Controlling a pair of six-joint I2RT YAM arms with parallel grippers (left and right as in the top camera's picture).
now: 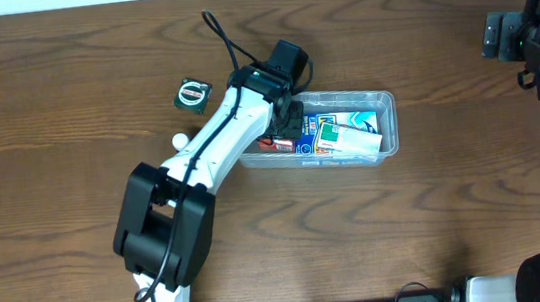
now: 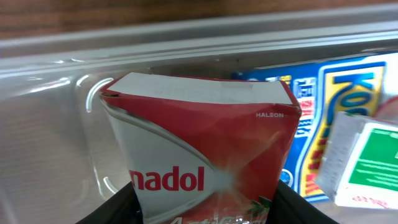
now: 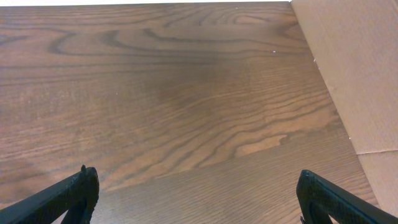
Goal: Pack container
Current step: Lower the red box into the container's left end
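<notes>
The clear plastic container [image 1: 387,119] lies at the table's middle. My left gripper [image 1: 286,129] is inside its left end, shut on a red and white Panadol box [image 2: 199,155], also seen in the overhead view [image 1: 275,144]. The box stands upright over the container's floor [image 2: 50,137]. A blue and yellow box [image 1: 323,130] and a white and green box [image 1: 354,140] lie in the container to the right; both also show in the left wrist view [image 2: 342,93] [image 2: 367,165]. My right gripper [image 3: 198,193] is open and empty over bare wood at the far right.
A small dark green square box [image 1: 192,94] and a small white ball [image 1: 179,140] lie on the table left of the container. A cardboard surface [image 3: 354,68] borders the table on the right in the right wrist view.
</notes>
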